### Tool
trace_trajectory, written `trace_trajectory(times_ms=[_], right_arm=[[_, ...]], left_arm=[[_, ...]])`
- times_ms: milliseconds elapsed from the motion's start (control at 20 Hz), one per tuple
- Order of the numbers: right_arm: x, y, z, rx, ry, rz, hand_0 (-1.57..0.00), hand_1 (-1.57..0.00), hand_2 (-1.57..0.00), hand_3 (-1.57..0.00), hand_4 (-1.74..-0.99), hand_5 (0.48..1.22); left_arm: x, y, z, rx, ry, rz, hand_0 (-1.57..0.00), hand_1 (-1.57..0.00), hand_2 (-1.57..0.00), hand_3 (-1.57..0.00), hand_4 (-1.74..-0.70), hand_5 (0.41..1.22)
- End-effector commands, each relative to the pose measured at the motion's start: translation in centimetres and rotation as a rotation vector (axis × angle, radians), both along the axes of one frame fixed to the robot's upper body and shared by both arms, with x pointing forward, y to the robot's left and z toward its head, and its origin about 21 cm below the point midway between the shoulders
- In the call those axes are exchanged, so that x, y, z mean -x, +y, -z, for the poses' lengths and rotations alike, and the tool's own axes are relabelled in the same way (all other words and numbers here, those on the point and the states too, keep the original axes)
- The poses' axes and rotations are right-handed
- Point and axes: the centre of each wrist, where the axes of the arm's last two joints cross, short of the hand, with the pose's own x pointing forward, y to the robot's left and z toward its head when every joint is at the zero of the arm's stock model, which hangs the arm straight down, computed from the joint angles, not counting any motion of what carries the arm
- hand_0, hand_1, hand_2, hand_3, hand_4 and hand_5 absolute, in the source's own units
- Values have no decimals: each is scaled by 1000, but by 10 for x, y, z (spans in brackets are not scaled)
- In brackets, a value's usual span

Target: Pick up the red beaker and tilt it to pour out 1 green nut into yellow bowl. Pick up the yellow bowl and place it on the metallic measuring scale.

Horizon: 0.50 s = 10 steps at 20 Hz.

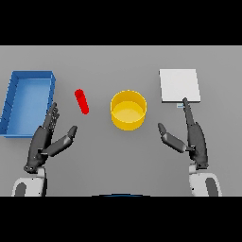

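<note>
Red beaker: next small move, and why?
Probably move the left robot hand forward and slightly right toward the red beaker. Its fingers are open and holding nothing, and the beaker stands apart just ahead of it, left of the yellow bowl. The right robot hand rests open near the metallic scale.

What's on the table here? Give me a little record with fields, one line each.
red beaker: standing on the table, left of the bowl
yellow bowl: centre, upright, looks empty
metallic measuring scale: right of the bowl, nothing on it
blue tray: far left
left hand: fingers open, holding nothing
right hand: open, near the scale
</note>
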Motion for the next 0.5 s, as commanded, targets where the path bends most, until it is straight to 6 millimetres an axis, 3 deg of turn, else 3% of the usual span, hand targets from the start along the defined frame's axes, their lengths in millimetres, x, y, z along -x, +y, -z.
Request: trace_trajectory(times_ms=[0,250,450], right_arm=[[-2,0,1,-10,12,6,1,1,1,1,-1173,593],[-3,-3,-5,-56,-1,-23,1,1,1,1,-1224,611],[-3,-2,-8,-54,-17,-38,1,1,1,1,-1256,631]], left_arm=[[1,2,0,-8,-6,-2,1,1,1,1,-1164,602],[-14,-8,7,-46,17,20,1,1,1,1,-1170,605],[-42,-20,21,-71,34,32,1,1,1,1,-1222,626]])
